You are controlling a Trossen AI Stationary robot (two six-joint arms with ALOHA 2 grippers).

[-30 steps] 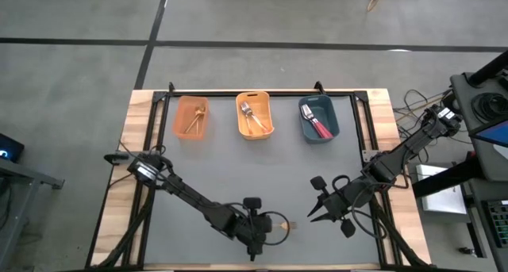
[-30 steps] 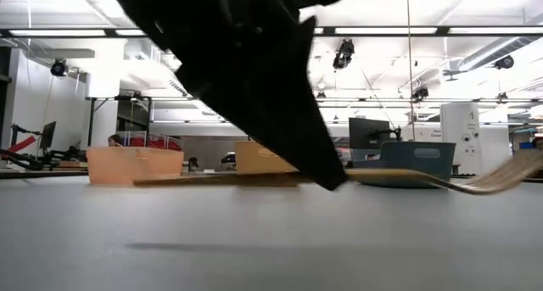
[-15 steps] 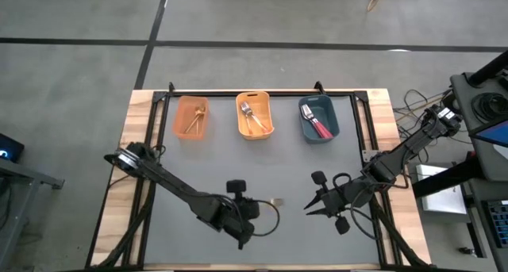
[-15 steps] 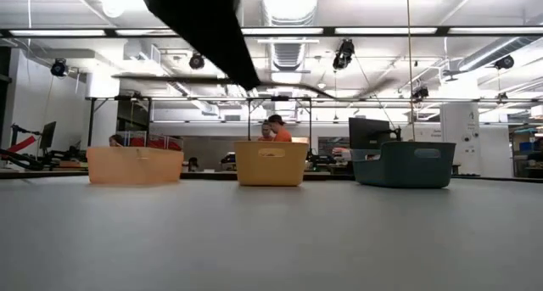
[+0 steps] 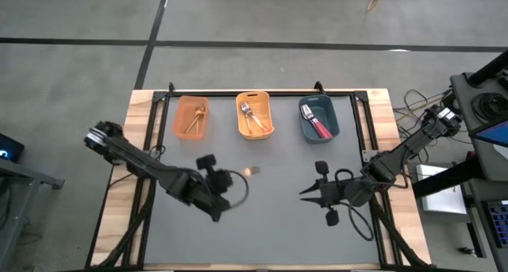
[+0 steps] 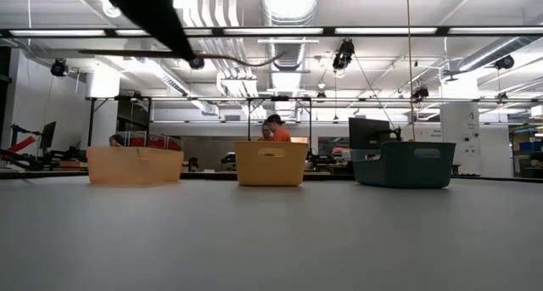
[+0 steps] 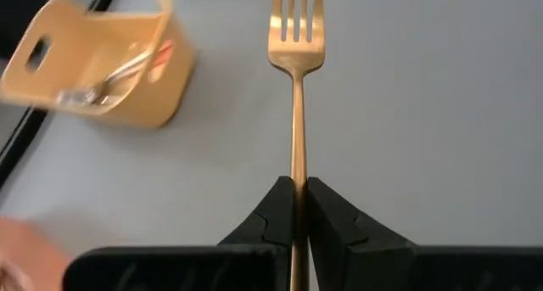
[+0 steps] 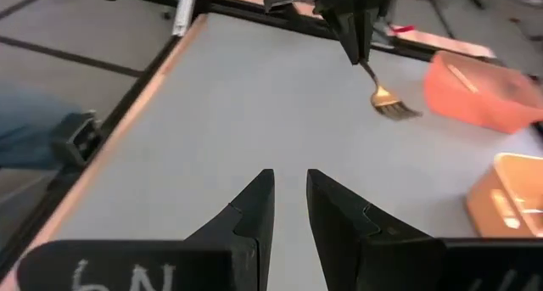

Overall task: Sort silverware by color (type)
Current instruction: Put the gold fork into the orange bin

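Observation:
A gold fork [image 5: 252, 170] hangs above the table's middle, with my left gripper [image 5: 238, 176] shut on it; its tines [image 7: 297, 24] point away from the fingers. Three bins stand in a row at the far edge. The peach bin [image 5: 191, 117] holds gold forks. The yellow-orange bin [image 5: 255, 115] holds silver forks. The blue bin [image 5: 318, 118] holds forks with red-pink handles. My right gripper [image 5: 305, 195] hovers right of centre, open, with nothing between its fingers [image 8: 254, 208]. My left gripper pinches the gold fork's handle [image 7: 297, 174] between its two fingers, around the handle's middle. The fingers lie along the fork and slant downward from the table's near left. The fork sticks straight out ahead of the fingertips, tines foremost, lifted clear of the table.
A black frame [image 5: 262, 93] runs around the grey mat, with wooden table edges outside it. People stand in the room beyond the table [image 6: 273, 130]. In the right wrist view the left gripper [image 8: 352, 19] shows with the fork [image 8: 390, 100].
My left gripper has risen from near the table's near edge and gone toward the far left, carrying the gold fork clear of the table. My right gripper has stayed in place and swung its fingers toward the table's left.

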